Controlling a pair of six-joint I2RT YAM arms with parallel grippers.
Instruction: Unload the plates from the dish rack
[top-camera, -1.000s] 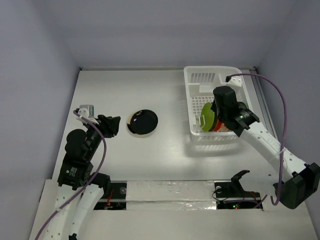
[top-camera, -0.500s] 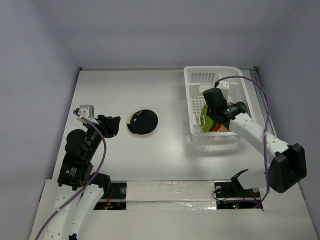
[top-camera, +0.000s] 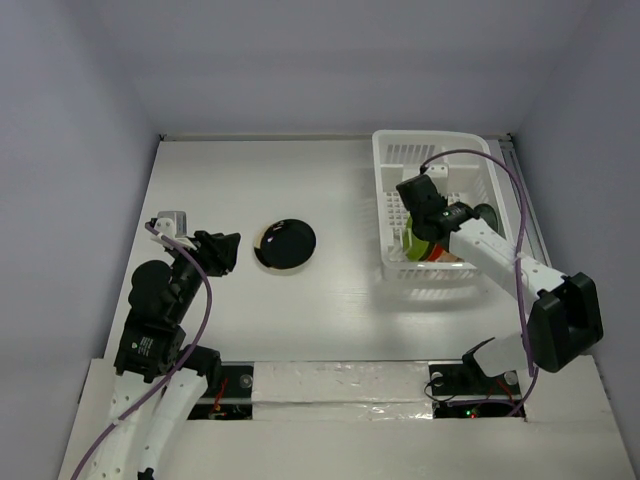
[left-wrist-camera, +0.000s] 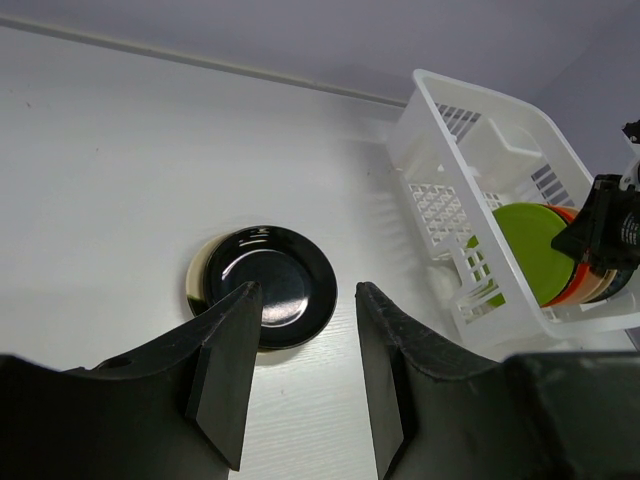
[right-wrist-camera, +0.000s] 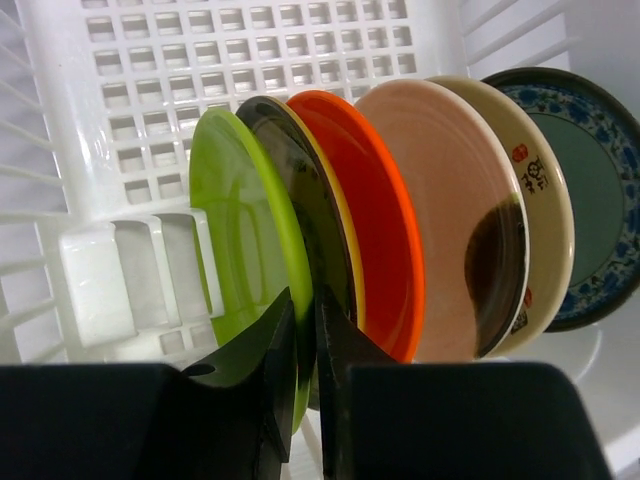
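Note:
The white dish rack (top-camera: 420, 140) stands at the back right. Several plates stand on edge in it: lime green (right-wrist-camera: 235, 240), dark green-black (right-wrist-camera: 300, 190), orange-red (right-wrist-camera: 375, 230), tan (right-wrist-camera: 450, 200), cream (right-wrist-camera: 545, 200) and patterned teal-blue (right-wrist-camera: 590, 180). My right gripper (right-wrist-camera: 305, 295) is inside the rack, shut on the lime green plate's rim (top-camera: 411, 238). A dark plate (top-camera: 287, 243) lies on a cream plate (left-wrist-camera: 197, 283) on the table. My left gripper (left-wrist-camera: 305, 290) is open and empty, just near and left of that stack.
The rack's slotted walls (right-wrist-camera: 250, 50) and a white inner compartment (right-wrist-camera: 95, 285) close in around my right gripper. The rack also shows at the right of the left wrist view (left-wrist-camera: 440, 100). Grey walls bound the table at back and sides.
My right gripper has moved left and toward the back inside the rack, onto the lime green plate's rim. The left arm has not moved.

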